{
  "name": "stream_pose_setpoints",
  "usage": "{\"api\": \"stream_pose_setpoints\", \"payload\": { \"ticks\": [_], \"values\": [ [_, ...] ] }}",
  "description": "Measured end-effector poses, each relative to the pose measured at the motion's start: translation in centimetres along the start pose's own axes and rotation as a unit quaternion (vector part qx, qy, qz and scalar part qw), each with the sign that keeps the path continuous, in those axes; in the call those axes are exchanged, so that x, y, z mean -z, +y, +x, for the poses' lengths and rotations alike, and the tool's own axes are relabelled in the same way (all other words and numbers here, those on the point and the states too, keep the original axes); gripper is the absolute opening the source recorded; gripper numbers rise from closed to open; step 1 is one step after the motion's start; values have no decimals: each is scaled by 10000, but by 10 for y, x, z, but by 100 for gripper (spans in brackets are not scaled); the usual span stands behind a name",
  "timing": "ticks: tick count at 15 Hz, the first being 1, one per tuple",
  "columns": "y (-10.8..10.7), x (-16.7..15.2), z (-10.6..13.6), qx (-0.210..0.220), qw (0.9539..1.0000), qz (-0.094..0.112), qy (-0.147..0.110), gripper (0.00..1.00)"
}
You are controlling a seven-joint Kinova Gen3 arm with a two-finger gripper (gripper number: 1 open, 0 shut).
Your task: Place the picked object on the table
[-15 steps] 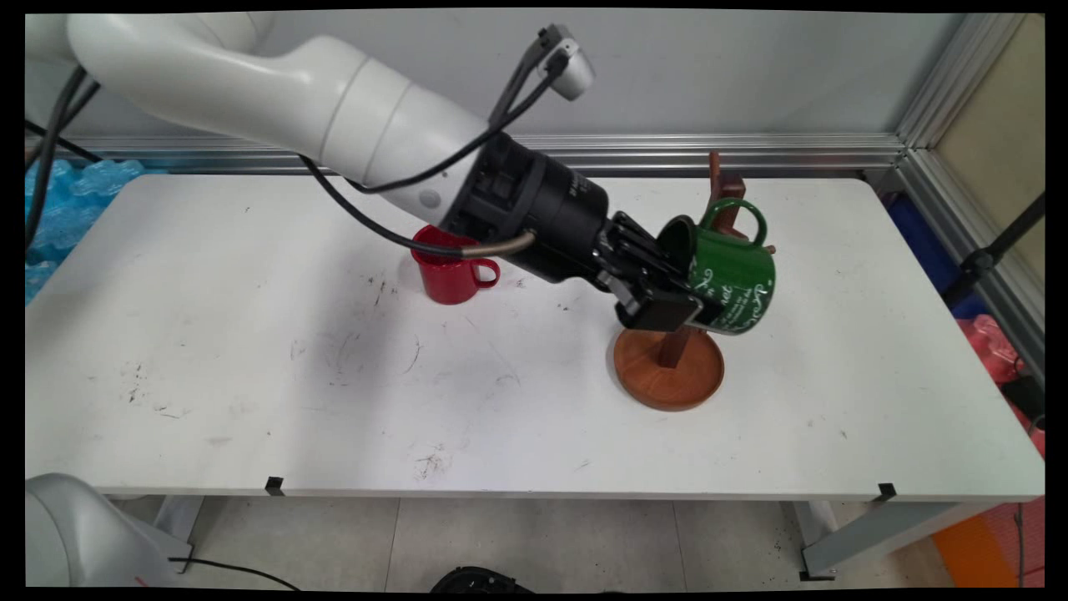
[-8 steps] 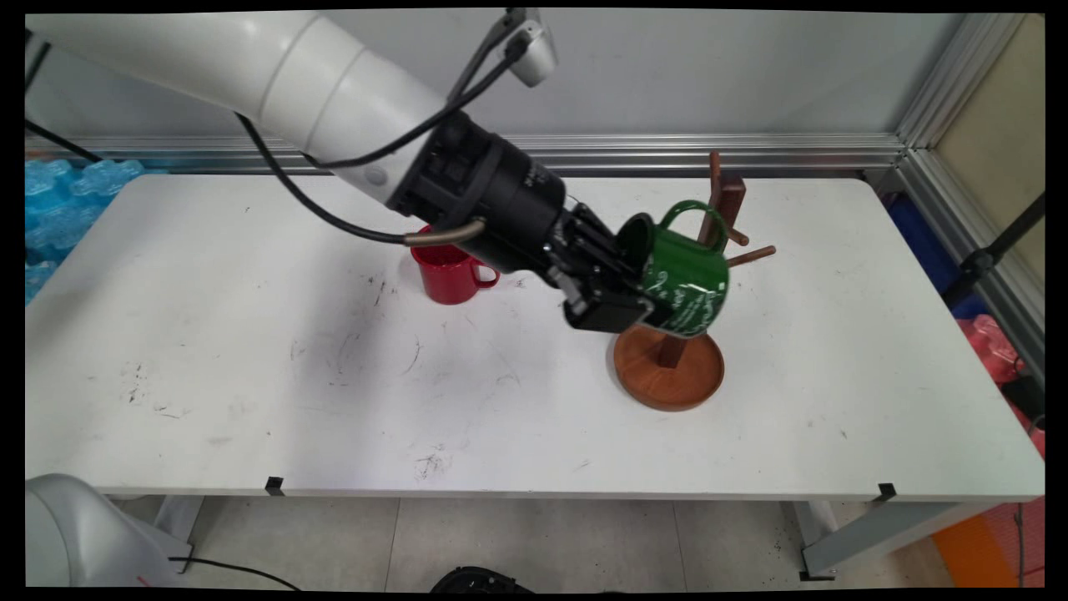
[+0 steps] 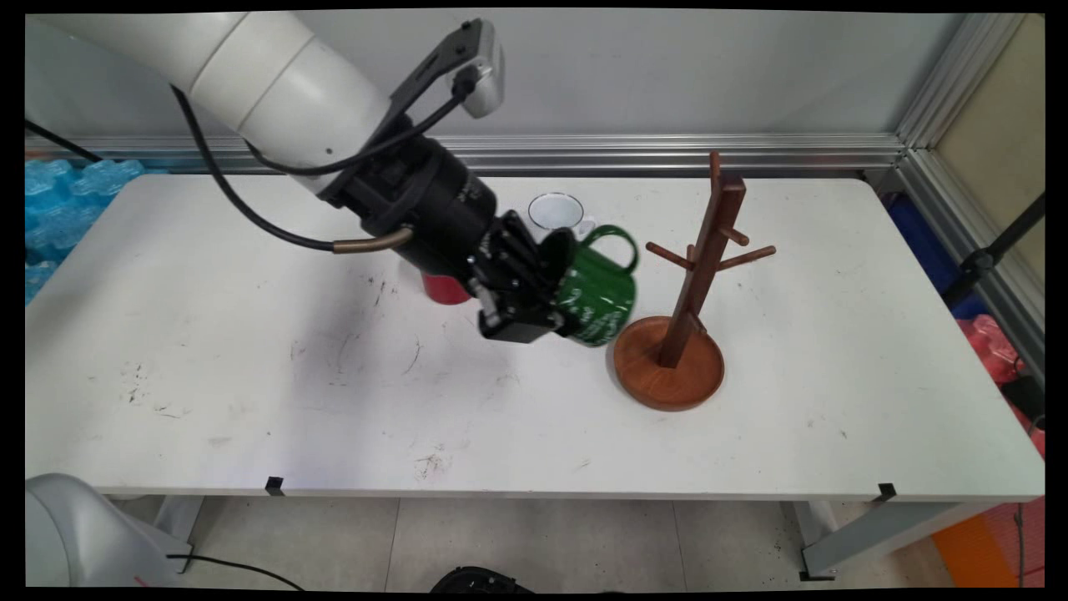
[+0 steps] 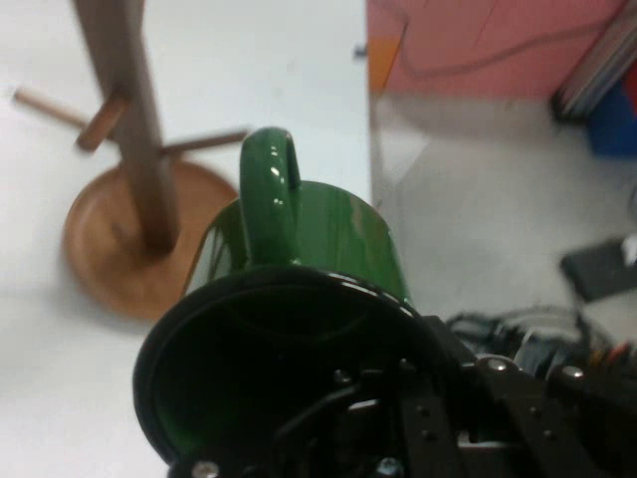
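White table [image 3: 250,401] — mug tree [image 3: 680,334], mugs [image 3: 559,213]

White arm [image 3: 275,75], black wrist, black cables, black fingers [image 3: 517,321]

Mug count: we get three mugs, one tree, one gripper, one table

Three mugs total, one of each colour. There's one green mug [image 3: 596,292] clamped right in the jaws of the single gripper [image 3: 551,294], one red mug [image 3: 442,290] tucked behind the jaws and mostly hidden under the wrist, and one white mug [image 3: 557,211] just past the jaws toward the wall. Then one wooden mug tree [image 3: 701,259] out ahead of the jaws. We can make out five pegs on it clearly, maybe a sixth, but we can't tell for sure. All of it but the green mug sits on one white table [image 3: 250,401] below the jaws.
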State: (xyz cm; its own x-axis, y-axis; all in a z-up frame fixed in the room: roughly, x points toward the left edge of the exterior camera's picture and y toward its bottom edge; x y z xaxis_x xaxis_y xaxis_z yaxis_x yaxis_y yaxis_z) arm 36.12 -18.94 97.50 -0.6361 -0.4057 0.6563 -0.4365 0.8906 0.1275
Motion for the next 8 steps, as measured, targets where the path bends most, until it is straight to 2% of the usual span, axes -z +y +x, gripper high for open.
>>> {"api": "stream_pose_setpoints", "payload": {
  "ticks": [4,8],
  "values": [
    [-5,6,-3,-106,9984,228,-505,0],
    [-13,8,-5,-261,9923,505,-1103,0]
  ]
}}
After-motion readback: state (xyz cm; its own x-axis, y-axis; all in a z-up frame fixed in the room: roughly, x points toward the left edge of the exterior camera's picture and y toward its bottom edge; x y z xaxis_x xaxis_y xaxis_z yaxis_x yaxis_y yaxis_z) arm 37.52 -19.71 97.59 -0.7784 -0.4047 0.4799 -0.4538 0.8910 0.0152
